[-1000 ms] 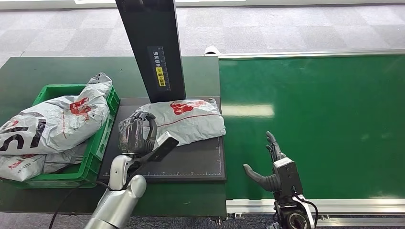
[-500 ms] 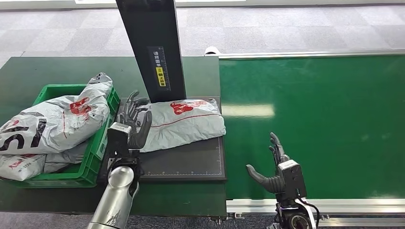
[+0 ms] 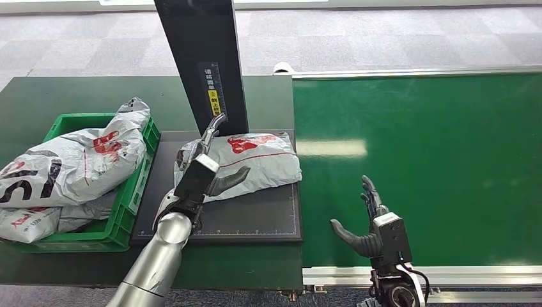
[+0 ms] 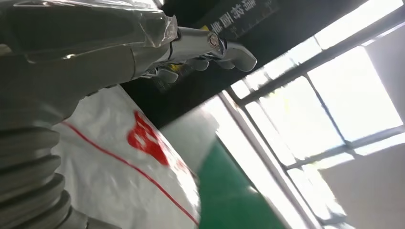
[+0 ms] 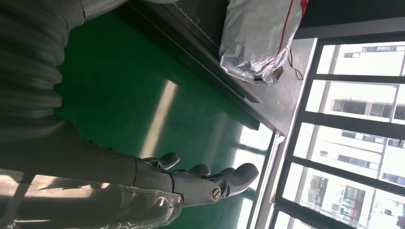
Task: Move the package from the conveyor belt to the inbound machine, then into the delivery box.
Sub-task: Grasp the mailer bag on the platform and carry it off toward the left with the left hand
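A grey plastic package [image 3: 255, 163] with red print lies on the black inbound machine plate [image 3: 255, 217], under the machine's black post [image 3: 201, 64]. My left hand [image 3: 208, 166] is over the package's left end with fingers spread, thumb stretched across the bag; it holds nothing. The left wrist view has the package [image 4: 124, 176] close under the hand [image 4: 191, 45]. My right hand [image 3: 371, 224] hovers open over the green conveyor belt [image 3: 434, 160] near its front edge, well right of the package. The right wrist view shows the package [image 5: 260, 36] far beyond the outstretched fingers [image 5: 210, 179].
A green delivery box [image 3: 128, 198] stands left of the plate, holding several grey packages [image 3: 70, 166] piled above its rim. A dark green table [image 3: 38, 102] carries box and machine. The belt's metal rail [image 3: 422, 275] runs along the front.
My left hand has risen a little over the package's left end and turned, its fingers now spread toward the post. The right hand has barely moved.
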